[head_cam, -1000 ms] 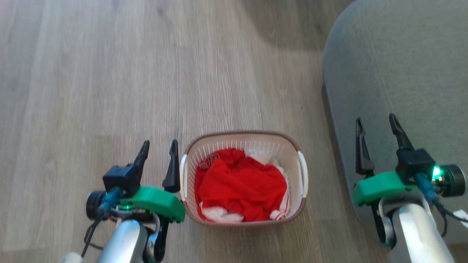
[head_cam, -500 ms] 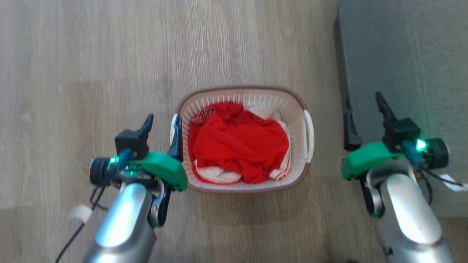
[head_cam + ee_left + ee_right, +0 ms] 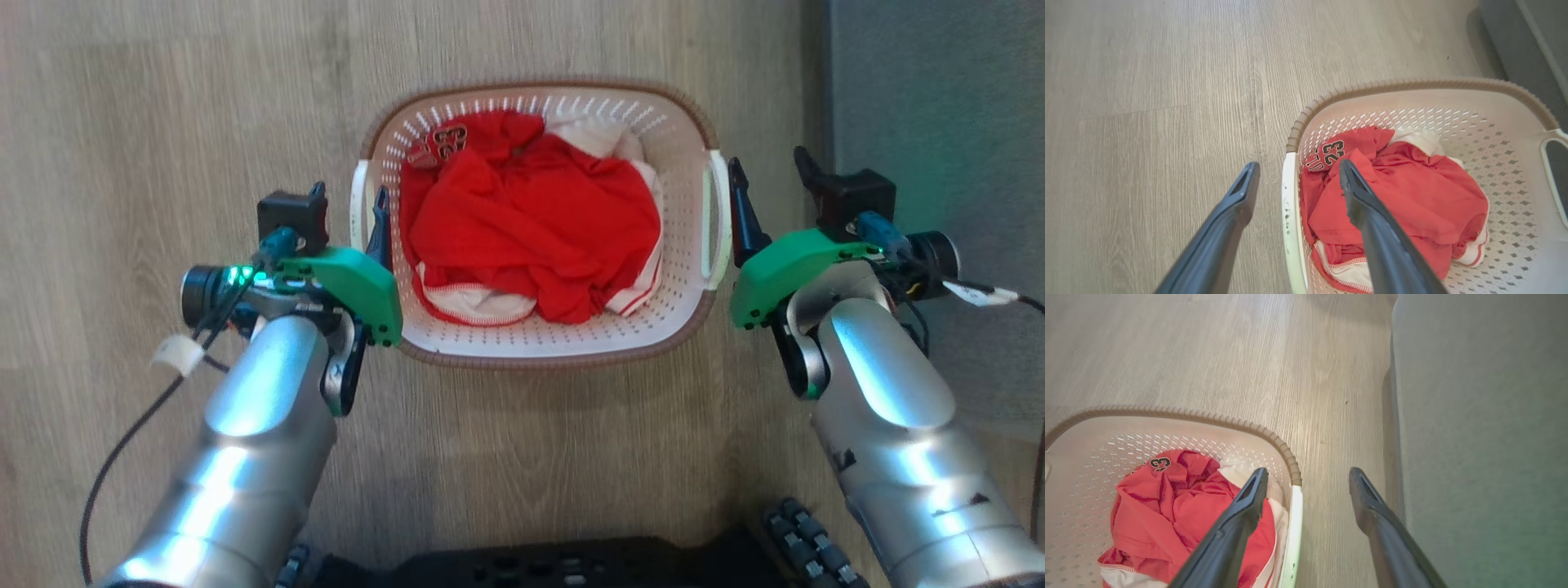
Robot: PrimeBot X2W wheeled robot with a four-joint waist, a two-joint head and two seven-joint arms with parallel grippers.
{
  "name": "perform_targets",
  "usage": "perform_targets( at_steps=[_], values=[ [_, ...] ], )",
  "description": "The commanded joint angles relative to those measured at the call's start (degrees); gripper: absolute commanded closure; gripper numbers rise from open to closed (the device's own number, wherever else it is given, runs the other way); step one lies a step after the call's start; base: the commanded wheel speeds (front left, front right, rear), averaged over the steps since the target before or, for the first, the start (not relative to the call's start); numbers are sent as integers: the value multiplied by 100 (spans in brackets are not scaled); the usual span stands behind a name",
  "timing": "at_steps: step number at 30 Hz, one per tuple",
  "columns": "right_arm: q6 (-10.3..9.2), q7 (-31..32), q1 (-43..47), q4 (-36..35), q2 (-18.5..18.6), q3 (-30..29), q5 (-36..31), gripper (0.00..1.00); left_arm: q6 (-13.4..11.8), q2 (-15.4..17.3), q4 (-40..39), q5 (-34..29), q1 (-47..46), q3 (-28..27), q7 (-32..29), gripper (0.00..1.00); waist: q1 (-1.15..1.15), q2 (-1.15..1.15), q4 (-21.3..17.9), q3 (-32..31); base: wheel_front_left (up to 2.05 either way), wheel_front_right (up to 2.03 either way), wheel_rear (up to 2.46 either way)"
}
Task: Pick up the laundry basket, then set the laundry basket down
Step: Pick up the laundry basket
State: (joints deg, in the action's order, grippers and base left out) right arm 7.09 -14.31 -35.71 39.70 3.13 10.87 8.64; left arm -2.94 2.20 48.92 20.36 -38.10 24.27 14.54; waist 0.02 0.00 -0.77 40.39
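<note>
The laundry basket (image 3: 555,336) stands on the wood floor, white and perforated with a brown rim (image 3: 1412,83), and red and white clothes (image 3: 531,220) lie inside. My left gripper (image 3: 347,208) is open at the basket's left handle (image 3: 357,204). In the left wrist view that handle (image 3: 1289,204) lies between the fingers, one over the floor and one over the clothes. My right gripper (image 3: 771,184) is open at the right handle (image 3: 717,220). In the right wrist view its gripper (image 3: 1308,473) straddles the handle (image 3: 1295,522) from above.
A grey upholstered piece (image 3: 939,82) stands close on the right, just beyond the right gripper's outer finger (image 3: 1372,502). My dark base (image 3: 531,563) shows at the bottom edge. Bare wood floor (image 3: 163,98) spreads to the left and beyond the basket.
The head view has tilted down, so the basket sits higher in the picture. Both grippers have closed in on the basket's handles; the right one came left, off the grey piece.
</note>
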Motion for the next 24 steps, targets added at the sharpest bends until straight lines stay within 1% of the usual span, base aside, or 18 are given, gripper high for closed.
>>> perform_targets(
  at_steps=[1,5,8,11,15,24],
  values=[
    [40,-69,-13,158,-25,255,240,0,27,68,127,65,-149,-39,46,0,-2,0,34,322,0,0,0],
    [40,-69,-340,705,22,403,265,0,42,68,599,144,-478,190,46,0,-2,0,65,543,0,0,0],
    [40,-69,-539,985,23,446,346,0,26,68,946,92,-702,428,46,0,-2,0,80,668,0,0,0],
    [40,-69,-654,1169,19,500,407,0,80,68,1093,173,-807,517,46,0,-2,0,79,739,0,0,0],
    [40,-69,-886,1560,5,770,589,0,212,68,1433,336,-976,758,46,0,-2,0,73,843,0,0,0],
    [40,91,-1354,2236,-15,1420,1187,0,369,68,1870,751,-1355,1397,-72,0,-2,0,94,1052,0,0,0]
  ],
)
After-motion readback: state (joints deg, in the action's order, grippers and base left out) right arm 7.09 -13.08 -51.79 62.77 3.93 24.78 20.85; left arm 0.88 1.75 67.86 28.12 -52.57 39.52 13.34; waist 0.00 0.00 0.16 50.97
